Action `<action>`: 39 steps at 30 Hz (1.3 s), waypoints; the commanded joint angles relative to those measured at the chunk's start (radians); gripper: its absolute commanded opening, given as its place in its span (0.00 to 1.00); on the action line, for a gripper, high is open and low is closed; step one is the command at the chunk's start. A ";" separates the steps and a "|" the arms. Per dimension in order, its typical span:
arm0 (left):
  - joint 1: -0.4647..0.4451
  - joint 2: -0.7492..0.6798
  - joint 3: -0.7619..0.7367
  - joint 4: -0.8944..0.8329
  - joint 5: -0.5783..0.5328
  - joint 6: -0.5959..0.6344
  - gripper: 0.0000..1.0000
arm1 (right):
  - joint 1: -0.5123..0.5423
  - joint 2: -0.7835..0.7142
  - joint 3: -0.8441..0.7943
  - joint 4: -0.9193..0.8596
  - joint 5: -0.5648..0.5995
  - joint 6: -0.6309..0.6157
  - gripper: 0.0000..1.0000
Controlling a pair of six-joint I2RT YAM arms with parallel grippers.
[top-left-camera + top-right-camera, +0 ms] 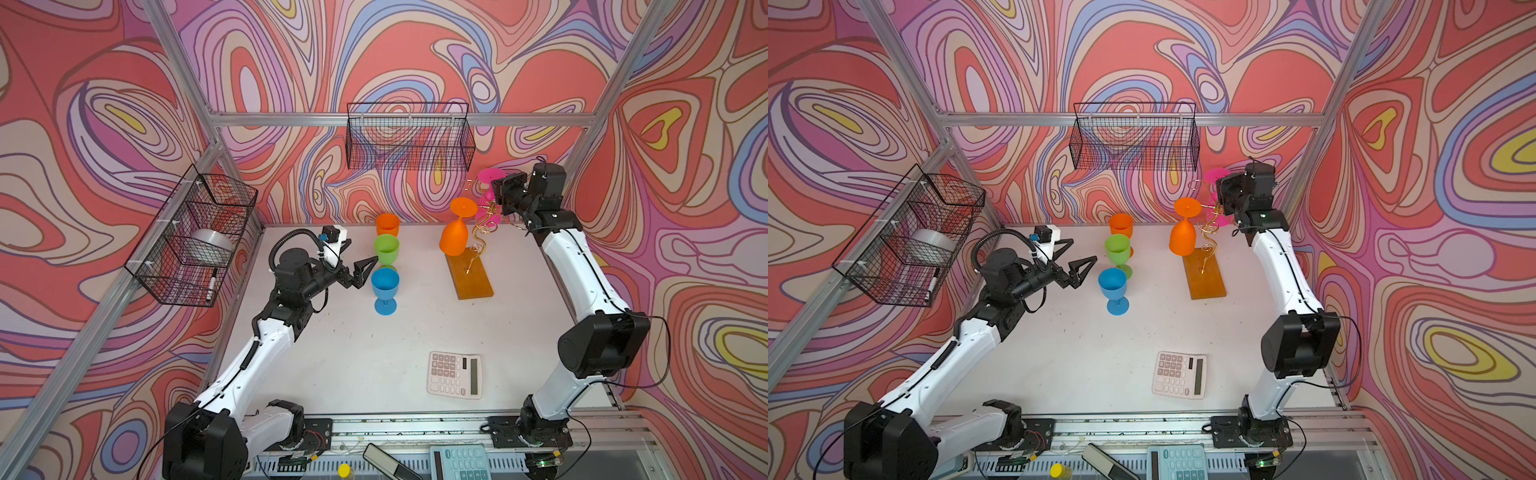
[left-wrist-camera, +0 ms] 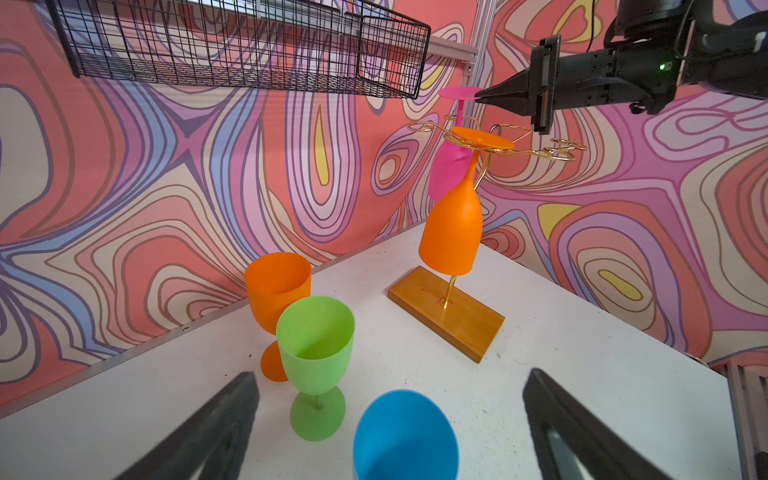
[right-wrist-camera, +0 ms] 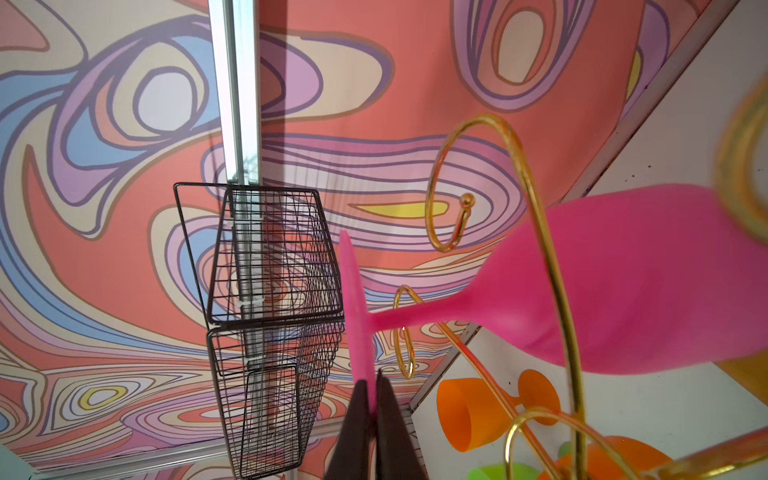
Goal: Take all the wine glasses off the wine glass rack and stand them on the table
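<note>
Left wrist view: the pink wine glass [image 2: 451, 170] hangs bowl-down, its stem roughly upright between arms of the wine glass rack [image 2: 451, 318], foot just above them. The right gripper [image 2: 480, 97] pinches that foot's rim from the side. The left gripper [image 2: 390, 378], spread wide, is well apart.

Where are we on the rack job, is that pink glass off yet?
Looks done: an orange glass, a green glass and a blue glass stand on the table. In hand: the right gripper is shut on the foot of the pink glass, lifted above the arms of the rack; its stem seems not yet clear. Left: pull it free. The hanging orange glass is untouched; the left gripper is open, empty.
</note>
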 commanded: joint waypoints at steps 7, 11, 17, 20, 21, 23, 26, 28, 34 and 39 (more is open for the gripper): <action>-0.005 -0.021 0.003 0.016 0.012 0.005 1.00 | 0.003 0.097 0.094 0.056 -0.017 0.014 0.00; -0.005 -0.022 0.003 0.014 0.012 0.006 1.00 | 0.003 0.131 0.129 0.067 -0.019 0.020 0.00; -0.005 -0.025 0.003 0.013 0.016 0.008 1.00 | 0.003 0.172 0.178 0.083 -0.001 0.016 0.00; -0.005 -0.025 0.005 0.012 0.020 0.009 1.00 | 0.000 0.194 0.192 0.108 0.003 0.028 0.00; -0.004 -0.024 0.004 0.011 0.019 0.009 1.00 | -0.001 0.202 0.203 0.109 0.008 0.031 0.00; -0.005 -0.025 0.004 0.011 0.021 0.010 1.00 | -0.005 0.215 0.219 0.115 0.014 0.032 0.00; -0.005 -0.024 0.003 0.008 0.021 0.012 1.00 | -0.013 0.227 0.238 0.123 0.028 0.032 0.00; -0.005 -0.024 0.005 0.008 0.023 0.012 1.00 | -0.023 0.237 0.252 0.129 0.027 0.035 0.00; -0.004 -0.023 0.005 0.008 0.023 0.012 1.00 | -0.047 0.236 0.257 0.148 0.039 0.046 0.00; -0.005 -0.017 0.005 0.009 0.027 0.008 1.00 | -0.056 0.209 0.218 0.174 0.055 0.056 0.00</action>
